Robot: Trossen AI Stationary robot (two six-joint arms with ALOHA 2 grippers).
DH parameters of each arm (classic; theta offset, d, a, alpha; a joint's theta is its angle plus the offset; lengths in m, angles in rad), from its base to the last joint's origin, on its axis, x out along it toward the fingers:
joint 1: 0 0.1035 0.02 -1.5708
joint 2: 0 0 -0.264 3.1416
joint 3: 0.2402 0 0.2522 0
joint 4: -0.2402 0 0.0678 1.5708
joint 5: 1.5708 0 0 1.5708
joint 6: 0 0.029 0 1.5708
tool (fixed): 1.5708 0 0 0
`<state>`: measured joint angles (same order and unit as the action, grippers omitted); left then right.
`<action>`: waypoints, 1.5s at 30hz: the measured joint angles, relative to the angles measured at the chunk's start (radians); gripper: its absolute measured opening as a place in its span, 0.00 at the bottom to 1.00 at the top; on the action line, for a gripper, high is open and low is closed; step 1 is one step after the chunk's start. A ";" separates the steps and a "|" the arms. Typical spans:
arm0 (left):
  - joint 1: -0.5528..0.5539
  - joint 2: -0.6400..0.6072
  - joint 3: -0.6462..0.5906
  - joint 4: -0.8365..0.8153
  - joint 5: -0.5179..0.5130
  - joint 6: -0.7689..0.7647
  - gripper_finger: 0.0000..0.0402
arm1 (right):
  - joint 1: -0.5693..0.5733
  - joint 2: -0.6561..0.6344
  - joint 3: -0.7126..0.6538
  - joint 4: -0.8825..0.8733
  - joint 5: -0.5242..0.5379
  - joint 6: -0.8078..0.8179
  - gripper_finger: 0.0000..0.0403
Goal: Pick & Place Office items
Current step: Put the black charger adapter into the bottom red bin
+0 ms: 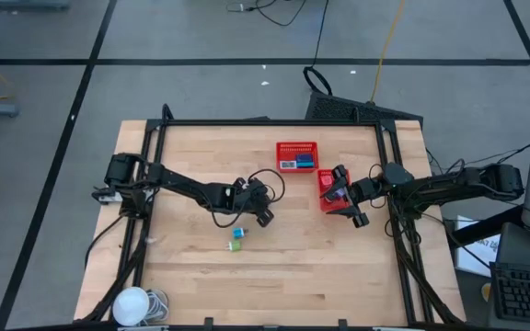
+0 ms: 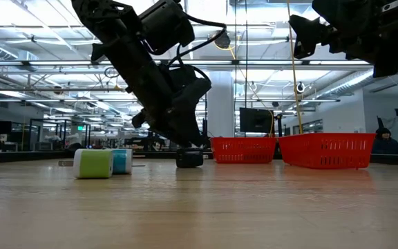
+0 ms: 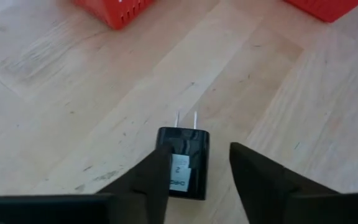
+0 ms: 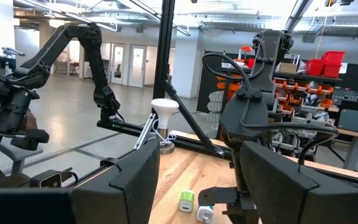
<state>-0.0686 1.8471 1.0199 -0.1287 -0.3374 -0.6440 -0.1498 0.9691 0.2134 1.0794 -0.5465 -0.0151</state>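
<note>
Two jaws of the left gripper (image 3: pixel 194 177) sit wide around the black plug (image 3: pixel 182 163), ready to squeeze it. The right gripper (image 1: pixel 350 198) waits, jaws wide, above a red basket (image 1: pixel 328 200).

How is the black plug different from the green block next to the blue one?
The black plug is dark with two metal prongs; the green block is bright and also has prongs showing. The plug lies between the fingers of the left tool, which is open; the green block sits apart, touching only the blue block. Both rest on the wooden table.
</note>
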 joint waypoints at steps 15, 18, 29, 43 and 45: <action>-0.031 0.001 -0.001 -0.001 -0.003 0.115 0.54 | 0.000 0.000 0.000 0.000 0.000 0.000 0.53; -0.033 0.001 -0.001 -0.002 -0.004 0.123 0.53 | 0.000 0.000 0.000 0.000 0.000 0.000 0.53; -0.037 -0.017 -0.002 -0.004 -0.032 0.141 0.49 | 0.000 0.000 0.000 0.000 0.000 0.000 0.53; -0.039 -0.007 -0.003 -0.027 -0.109 0.083 0.61 | 0.000 0.000 0.000 -0.001 0.000 0.003 0.53; -0.039 0.005 -0.003 -0.032 -0.107 0.081 0.63 | 0.000 0.000 0.000 -0.001 0.000 0.003 0.53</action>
<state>-0.1074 1.8517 1.0168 -0.1611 -0.4442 -0.5632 -0.1497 0.9691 0.2134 1.0786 -0.5465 -0.0124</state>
